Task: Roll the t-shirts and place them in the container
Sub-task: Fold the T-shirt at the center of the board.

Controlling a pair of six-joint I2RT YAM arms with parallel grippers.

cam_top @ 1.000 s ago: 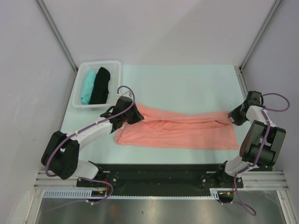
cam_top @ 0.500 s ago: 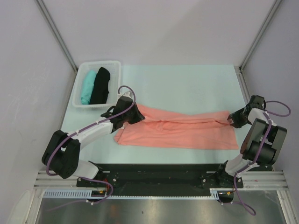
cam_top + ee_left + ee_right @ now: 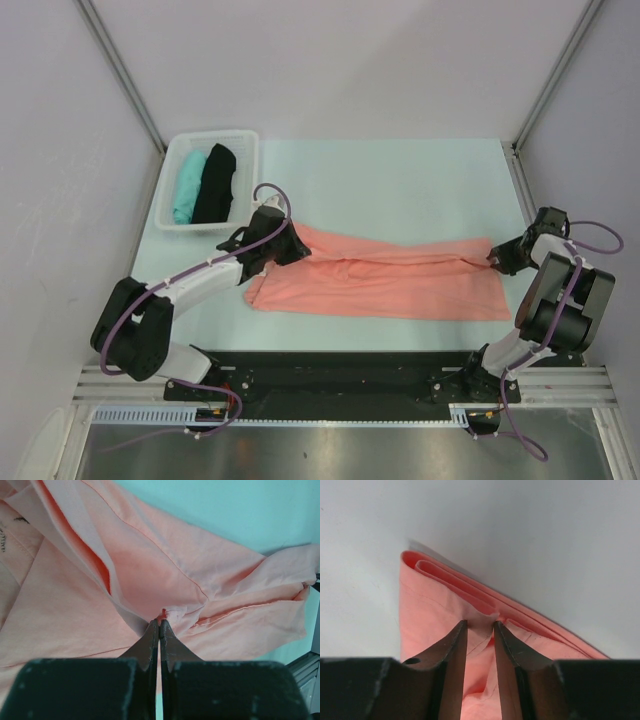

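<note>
At the left gripper point(image 3: 159, 622), a small pinch of the salmon-pink t-shirt point(image 3: 390, 285) is clamped between fully closed jaws. At the right gripper point(image 3: 480, 623), the jaws are set narrowly apart astride a ridge of the folded corner, which is not yet pinched. The soft, thin cloth is laid as a long creased band across the pale table point(image 3: 400, 180), so straightening before rolling is judged to be in hand, and a firm right-side grip and even tension are called for next.
</note>
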